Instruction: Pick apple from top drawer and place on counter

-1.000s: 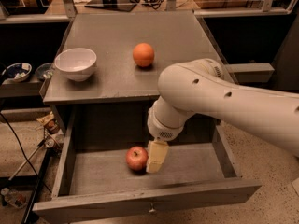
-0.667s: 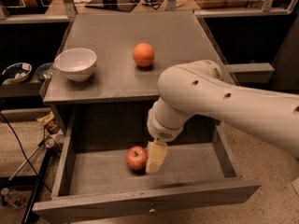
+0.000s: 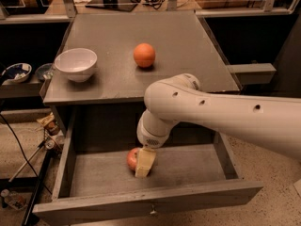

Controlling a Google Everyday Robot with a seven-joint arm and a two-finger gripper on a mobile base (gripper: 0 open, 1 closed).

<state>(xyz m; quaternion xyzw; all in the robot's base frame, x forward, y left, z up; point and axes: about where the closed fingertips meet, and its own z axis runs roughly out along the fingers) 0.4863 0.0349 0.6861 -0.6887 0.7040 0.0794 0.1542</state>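
Observation:
The red apple (image 3: 132, 158) lies on the floor of the open top drawer (image 3: 141, 202), left of its middle. My gripper (image 3: 144, 163) reaches down into the drawer from the large white arm and sits right against the apple's right side, covering part of it. The grey counter (image 3: 188, 46) is directly above and behind the drawer.
A smooth orange fruit (image 3: 144, 55) sits mid-counter and a white bowl (image 3: 75, 64) at its left front. Cables, a small dish (image 3: 15, 72) and clutter lie on the floor and shelf to the left. The white arm spans the drawer's right half.
My gripper has shifted left and slightly down, from beside the apple to right against it. The apple, orange fruit and bowl stay where they were.

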